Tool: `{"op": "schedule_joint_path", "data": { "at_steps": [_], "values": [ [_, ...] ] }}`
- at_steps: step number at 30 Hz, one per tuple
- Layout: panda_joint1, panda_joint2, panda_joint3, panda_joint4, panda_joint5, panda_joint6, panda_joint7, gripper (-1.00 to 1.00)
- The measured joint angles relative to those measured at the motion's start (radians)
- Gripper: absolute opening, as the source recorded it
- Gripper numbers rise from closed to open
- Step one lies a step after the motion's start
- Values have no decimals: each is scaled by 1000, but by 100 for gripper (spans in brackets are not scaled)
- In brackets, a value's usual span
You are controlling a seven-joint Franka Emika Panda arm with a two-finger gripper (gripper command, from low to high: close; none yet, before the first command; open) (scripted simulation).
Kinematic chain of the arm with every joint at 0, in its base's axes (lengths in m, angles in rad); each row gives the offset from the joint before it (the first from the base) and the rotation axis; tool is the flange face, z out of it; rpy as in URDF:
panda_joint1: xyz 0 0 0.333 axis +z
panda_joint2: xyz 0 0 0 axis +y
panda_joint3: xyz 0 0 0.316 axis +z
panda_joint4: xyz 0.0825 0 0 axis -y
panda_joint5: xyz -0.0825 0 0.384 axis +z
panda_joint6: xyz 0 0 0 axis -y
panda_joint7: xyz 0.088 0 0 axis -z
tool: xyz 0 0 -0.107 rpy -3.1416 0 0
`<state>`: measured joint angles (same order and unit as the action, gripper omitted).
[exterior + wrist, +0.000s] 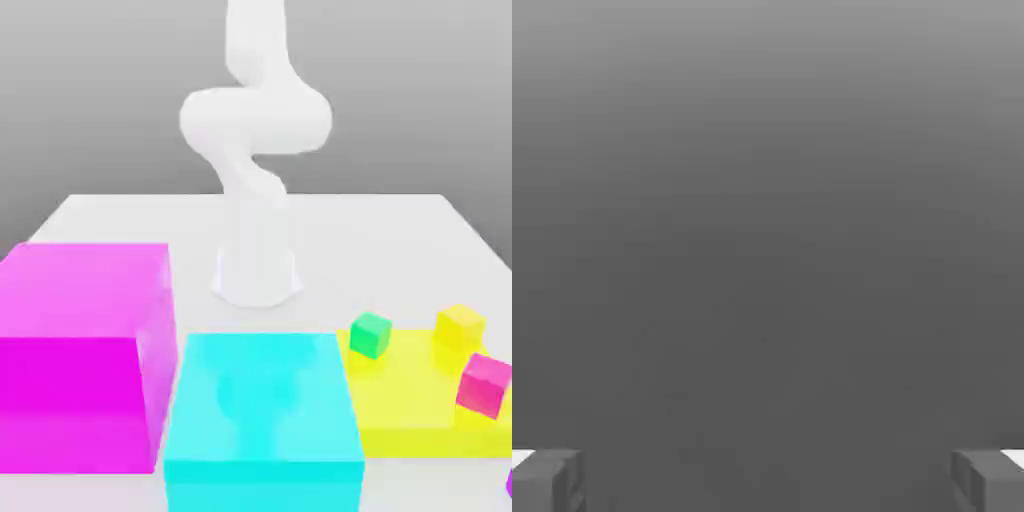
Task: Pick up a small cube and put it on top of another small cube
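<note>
Three small cubes rest on a flat yellow slab (400, 400) at the exterior view's right: a green cube (371, 334), a yellow cube (459, 326) and a pink cube (484, 384). They stand apart from one another. The white arm (255, 130) rises from its base (257, 265) at the middle of the table and bends upward, well above the cubes. In the hand view my gripper (768, 482) is open, its two grey fingertips (548, 482) set far apart with nothing between them, facing a plain grey background.
A tall magenta block (80, 350) stands at the exterior view's left and a cyan block (262, 420) sits in front of the arm's base. A sliver of something purple (509, 485) shows at the right edge. The white tabletop (400, 240) extends behind.
</note>
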<state>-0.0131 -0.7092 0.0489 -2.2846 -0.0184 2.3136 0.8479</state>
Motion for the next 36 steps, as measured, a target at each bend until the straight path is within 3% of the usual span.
{"op": "schedule_joint_path", "data": {
  "at_steps": [17,22,26,36],
  "values": [
    [-8,622,291,106,-225,91,398,0],
    [12,714,306,121,-263,104,460,0],
    [91,930,326,157,-322,141,588,0],
    [229,1274,318,220,-350,259,734,0]
  ]
}}
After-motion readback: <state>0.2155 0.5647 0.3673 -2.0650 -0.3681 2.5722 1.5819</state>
